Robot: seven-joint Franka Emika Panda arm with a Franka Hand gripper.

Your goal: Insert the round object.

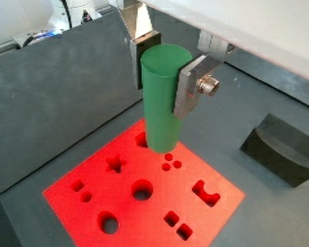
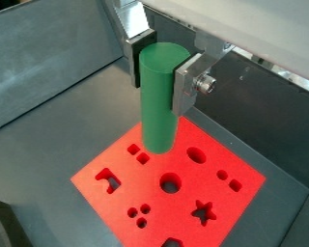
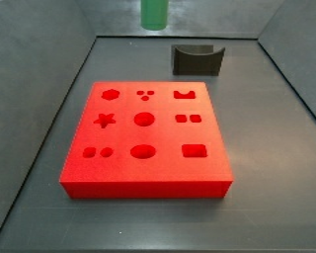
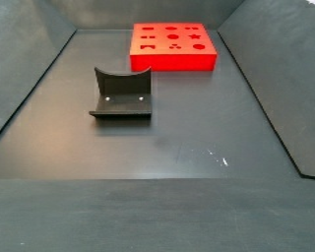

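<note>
My gripper [image 1: 164, 79] is shut on the round object, a long green peg [image 1: 162, 101], and holds it upright above the red block [image 1: 90, 166]. Both wrist views show the silver fingers [image 2: 191, 85] clamping the peg [image 2: 157, 96] near its top. The peg's lower end hangs over the block [image 2: 183, 166], apart from it. The block has several shaped holes, among them round ones [image 1: 142, 191] [image 2: 170, 180]. In a side view only the peg's lower end [image 3: 153, 12] shows, high above the far side of the block [image 3: 121, 138]. The other side view shows the block [image 4: 173, 63] but neither peg nor gripper.
A dark grey U-shaped block [image 3: 197, 59] stands on the floor beyond the red block, also seen in a wrist view [image 1: 284, 147] and a side view [image 4: 121, 95]. Grey walls [image 3: 55, 89] enclose the floor on both sides.
</note>
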